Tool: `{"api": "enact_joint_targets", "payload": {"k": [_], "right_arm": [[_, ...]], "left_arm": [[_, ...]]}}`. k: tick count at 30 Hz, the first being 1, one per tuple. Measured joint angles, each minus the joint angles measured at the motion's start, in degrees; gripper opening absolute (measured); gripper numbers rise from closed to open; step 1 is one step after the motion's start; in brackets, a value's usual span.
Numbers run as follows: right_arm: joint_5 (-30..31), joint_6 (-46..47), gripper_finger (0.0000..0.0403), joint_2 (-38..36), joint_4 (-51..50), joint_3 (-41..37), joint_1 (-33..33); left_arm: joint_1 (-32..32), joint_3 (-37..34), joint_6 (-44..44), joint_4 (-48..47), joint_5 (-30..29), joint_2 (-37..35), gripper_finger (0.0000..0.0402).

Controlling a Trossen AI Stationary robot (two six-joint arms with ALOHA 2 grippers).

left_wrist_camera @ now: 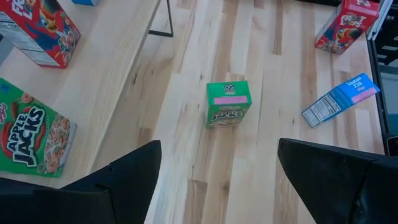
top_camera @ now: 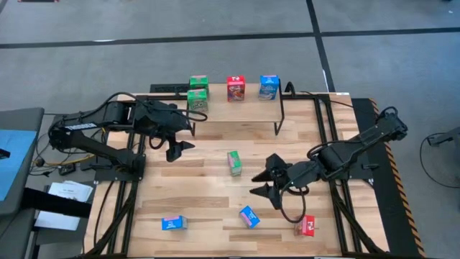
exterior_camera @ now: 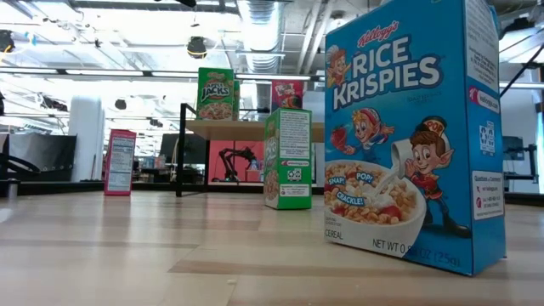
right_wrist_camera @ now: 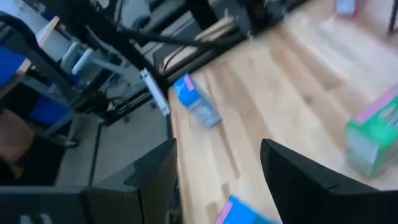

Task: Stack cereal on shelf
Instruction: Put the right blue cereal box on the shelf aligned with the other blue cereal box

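Observation:
The shelf (top_camera: pixel 241 109) stands at the table's far side and carries two green cereal boxes (top_camera: pixel 198 92), a red one (top_camera: pixel 236 88) and a blue one (top_camera: pixel 269 86). A green box (top_camera: pixel 234 162) stands upright mid-table, also seen as the green box (left_wrist_camera: pixel 228 104). Two blue boxes (top_camera: pixel 174 224) (top_camera: pixel 249 216) and a red box (top_camera: pixel 307 226) rest near the front edge. My left gripper (top_camera: pixel 176 147) (left_wrist_camera: pixel 217 162) hovers open, left of the mid-table green box. My right gripper (top_camera: pixel 266 183) (right_wrist_camera: pixel 217 162) hovers open to that box's right and nearer the front, with nothing between its fingers.
Both arms' bases and cables run along the table's left and right sides (top_camera: pixel 118 208) (top_camera: pixel 352 180). The shelf's black legs (top_camera: pixel 280 119) stand on the far part of the table. Bare wood lies between the shelf and the mid-table green box (top_camera: pixel 237 137).

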Motion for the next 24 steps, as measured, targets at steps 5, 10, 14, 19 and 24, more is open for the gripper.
{"api": "enact_joint_targets", "payload": {"k": [5, 10, 14, 19, 24], "right_arm": [[-2.4, 1.5, 0.0256, 0.0, 0.0, 0.0, 0.9], [-2.6, 0.0, 0.0256, 0.0, 0.0, 0.0, 1.0], [-2.8, -4.3, 0.0256, 0.0, 0.1, 0.0, 0.2], [-6.0, -9.4, 0.0256, 0.1, 0.6, 0.0, -1.5], [-6.1, -9.6, 0.0256, 0.1, 0.6, 0.0, -2.2]], "left_arm": [[0.0, 0.0, -0.4, 0.0, 0.0, 0.0, 0.0313], [0.0, 0.0, -0.3, 0.0, 0.0, 0.0, 0.0313], [0.0, 0.0, -0.1, 0.0, -0.1, 0.0, 0.0313], [0.0, 0.0, -0.1, 0.0, -0.2, 0.0, 0.0313], [0.0, 0.0, -0.1, 0.0, -0.2, 0.0, 0.0313]]}}
